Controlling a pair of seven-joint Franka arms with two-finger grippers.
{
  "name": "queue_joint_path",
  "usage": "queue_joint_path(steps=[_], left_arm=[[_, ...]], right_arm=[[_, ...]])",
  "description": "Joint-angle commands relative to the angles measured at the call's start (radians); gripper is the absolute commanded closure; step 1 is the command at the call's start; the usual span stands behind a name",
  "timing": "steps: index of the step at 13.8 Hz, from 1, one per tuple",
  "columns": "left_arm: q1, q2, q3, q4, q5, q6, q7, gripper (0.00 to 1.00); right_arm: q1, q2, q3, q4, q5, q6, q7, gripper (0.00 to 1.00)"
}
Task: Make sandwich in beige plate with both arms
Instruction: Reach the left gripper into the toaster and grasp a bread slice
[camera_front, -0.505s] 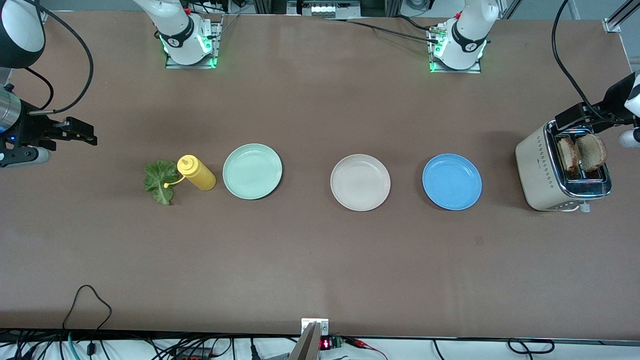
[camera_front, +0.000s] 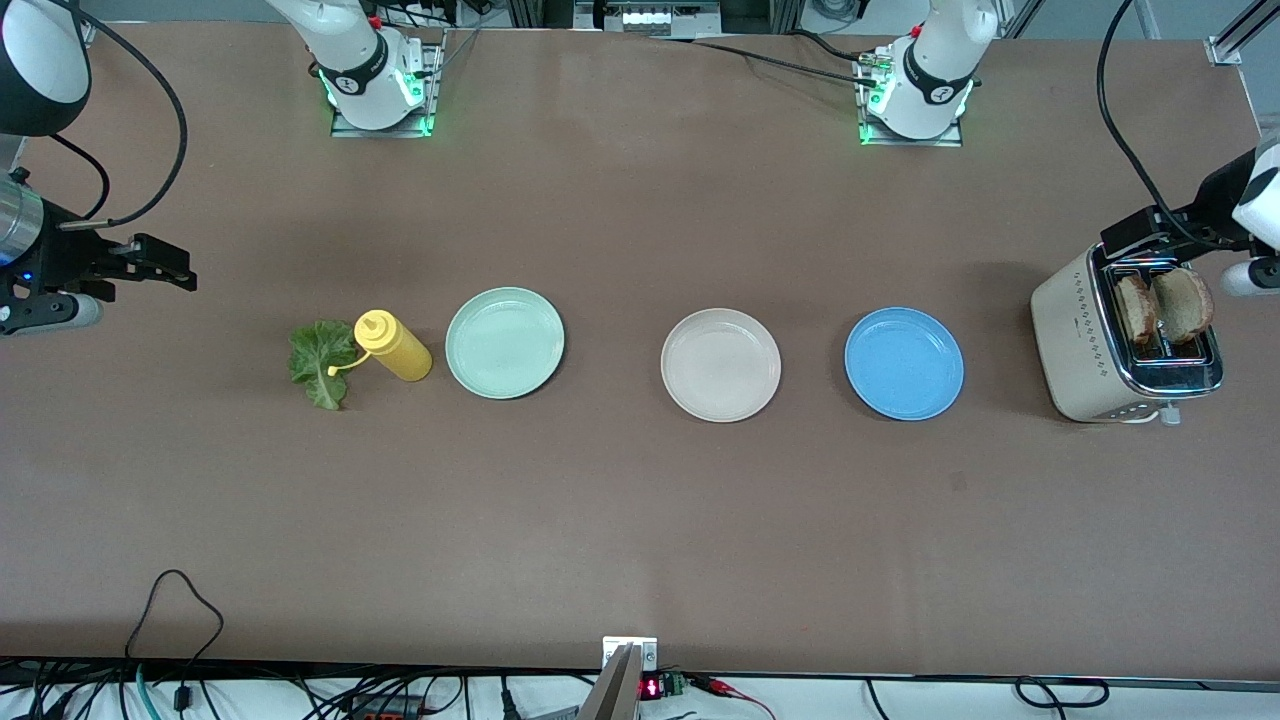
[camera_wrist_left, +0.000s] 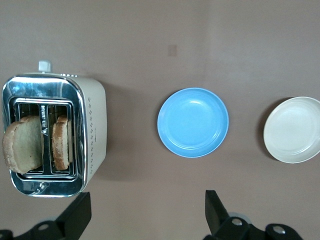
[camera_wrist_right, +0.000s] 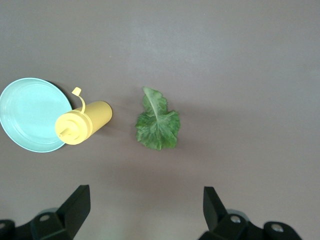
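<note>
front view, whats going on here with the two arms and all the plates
Nothing is held yet. The left gripper hangs open over the toaster, where two bread slices stick up from the slots. The right gripper hangs open at the right arm's end of the table, near the lettuce leaf and yellow bottle. The beige plate sits bare between the green plate and blue plate.
</note>
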Motion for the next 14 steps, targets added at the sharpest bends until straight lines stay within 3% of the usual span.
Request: queue_joint_path(steps=[1, 9, 14], left_arm=[[0.073, 0.084, -0.002, -0.008, 0.011, 0.015, 0.023, 0.0], [0.237, 0.287, -0.003, 0.006, 0.053, 0.023, 0.061, 0.0], [0.267, 0.335, -0.002, 0.006, 0.057, 0.017, 0.107, 0.03]], right_arm=[[-0.008, -0.022, 0.007, -0.021, 0.016, -0.001, -0.009, 0.0], [-0.007, -0.022, 0.007, -0.021, 0.016, -0.002, -0.009, 0.0], [-0.01, -0.022, 0.007, -0.024, 0.016, -0.002, -0.012, 0.0]])
